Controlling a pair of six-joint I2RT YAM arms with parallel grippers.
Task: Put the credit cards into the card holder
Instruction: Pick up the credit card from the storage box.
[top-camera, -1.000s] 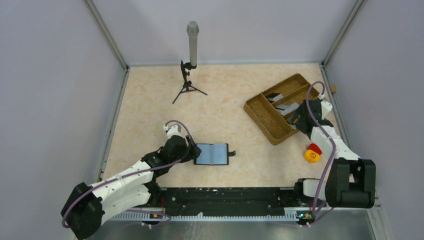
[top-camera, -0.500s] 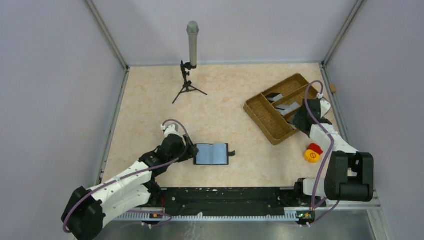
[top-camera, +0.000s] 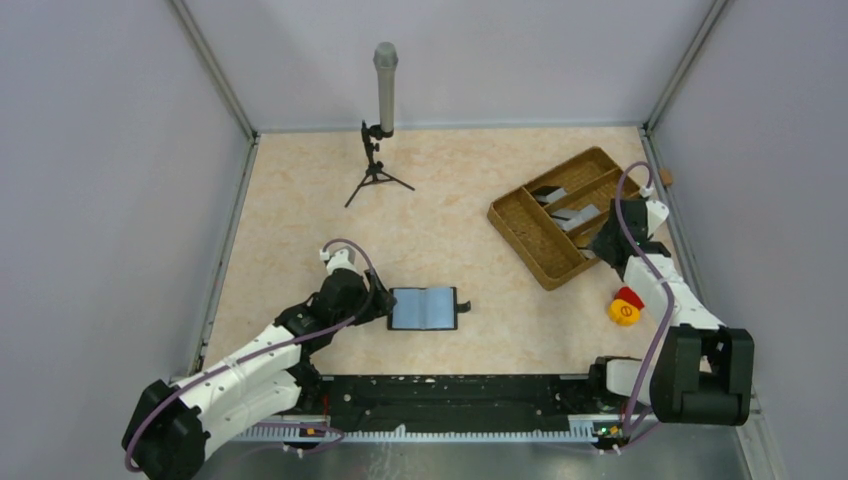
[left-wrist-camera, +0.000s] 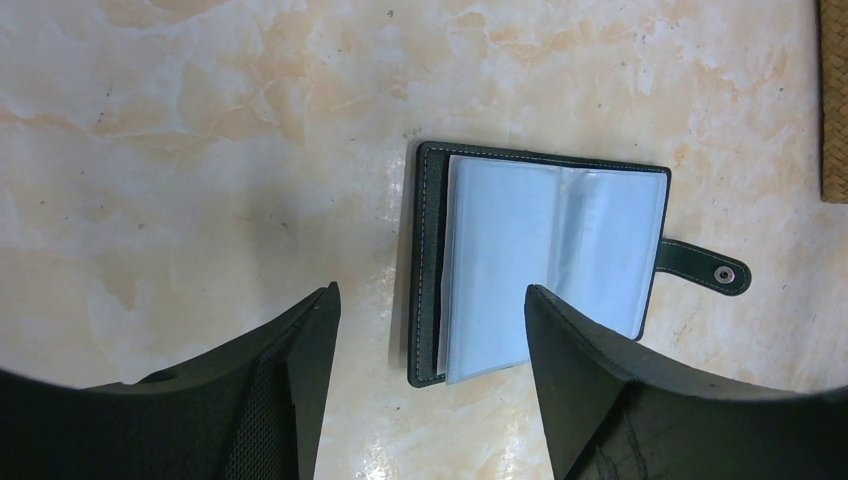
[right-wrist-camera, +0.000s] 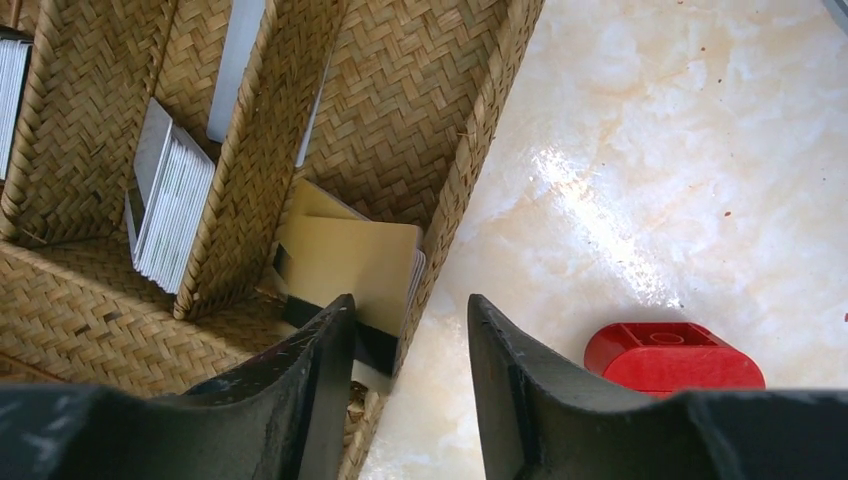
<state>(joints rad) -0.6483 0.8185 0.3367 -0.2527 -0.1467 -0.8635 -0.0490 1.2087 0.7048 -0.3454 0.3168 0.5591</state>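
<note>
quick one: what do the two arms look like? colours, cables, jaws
Both alike: white link shells and black joint housings on the left arm and right arm. A mauve cable loops outside each, base to wrist. The jaws are matte black and tapered, two per wrist. No readable markings.

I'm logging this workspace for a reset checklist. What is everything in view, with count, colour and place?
card holder: one, black with pale blue sleeves, open flat, front centre.
woven tray: one, brown, right rear.
credit cards: several stacks, grey and cream, in its compartments.
microphone: one, grey on black tripod, rear.
block: one, red and yellow, right front.
table: one, beige marbled.
left gripper: one, black, open over card holder's left edge.
right gripper: one, black, jaws apart at tray's corner.
</note>
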